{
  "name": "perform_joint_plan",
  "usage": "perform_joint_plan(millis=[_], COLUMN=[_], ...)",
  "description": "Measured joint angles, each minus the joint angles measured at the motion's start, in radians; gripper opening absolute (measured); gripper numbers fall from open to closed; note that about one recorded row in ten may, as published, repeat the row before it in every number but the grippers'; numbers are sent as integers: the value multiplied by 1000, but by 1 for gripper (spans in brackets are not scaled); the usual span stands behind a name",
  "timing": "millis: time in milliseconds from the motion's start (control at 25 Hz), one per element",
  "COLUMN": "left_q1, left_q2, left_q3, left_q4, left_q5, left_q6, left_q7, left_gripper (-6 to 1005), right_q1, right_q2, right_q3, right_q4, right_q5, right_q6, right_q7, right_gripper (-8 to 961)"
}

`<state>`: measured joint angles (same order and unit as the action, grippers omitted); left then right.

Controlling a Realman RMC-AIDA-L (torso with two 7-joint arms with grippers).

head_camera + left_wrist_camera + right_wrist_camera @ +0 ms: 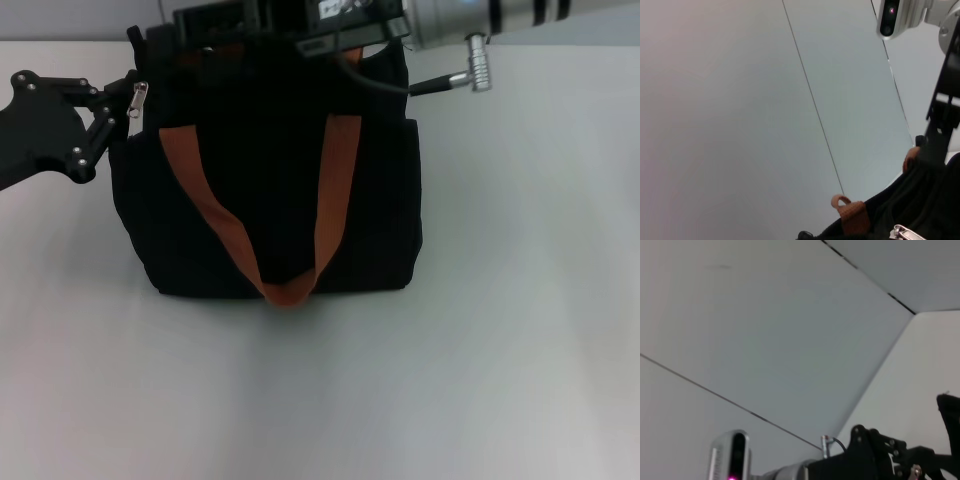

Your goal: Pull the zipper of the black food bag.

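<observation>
The black food bag (270, 190) stands upright at mid-table, and its rust-orange handle (215, 215) hangs down its front. The silver zipper pull (138, 100) is at the bag's top left corner. My left gripper (125, 102) reaches in from the left, and its fingertips close together on the pull. The pull also shows in the left wrist view (904, 232). My right gripper (290, 35) moves at the bag's top rear edge, with its fingers hidden behind its black body. The left wrist view shows it (940, 125) reaching down onto the bag's fabric (920, 200).
The white table (520, 300) lies bare in front of the bag and to its right. A silver cable plug (470, 75) sticks out from my right arm above the bag's right corner. A pale wall (765, 330) is behind.
</observation>
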<state>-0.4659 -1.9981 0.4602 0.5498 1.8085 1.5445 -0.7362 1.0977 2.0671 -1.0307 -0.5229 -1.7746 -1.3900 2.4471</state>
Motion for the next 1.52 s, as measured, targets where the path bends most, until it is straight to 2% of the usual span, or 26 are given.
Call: perform_joint_plan(millis=[240, 640, 1000, 1520], left_q1=[0, 4, 2, -6], left_q2=[-2, -6, -8, -11], left_q3=[0, 6, 8, 8], left_q4=[3, 4, 4, 14], left_q5=[-6, -12, -12, -12], left_q6=[1, 12, 23, 62], left_q7=[0, 0, 0, -7], left_gripper=[31, 32, 31, 31], right_q1=[20, 37, 49, 55], right_q2=[16, 25, 26, 25], right_q3=[-63, -77, -174, -191], right_q4=[9, 52, 74, 75], right_q5=[3, 14, 102, 114], right_q6=[61, 119, 175, 191], right_q7=[31, 32, 24, 17], right_gripper=[824, 824, 824, 825])
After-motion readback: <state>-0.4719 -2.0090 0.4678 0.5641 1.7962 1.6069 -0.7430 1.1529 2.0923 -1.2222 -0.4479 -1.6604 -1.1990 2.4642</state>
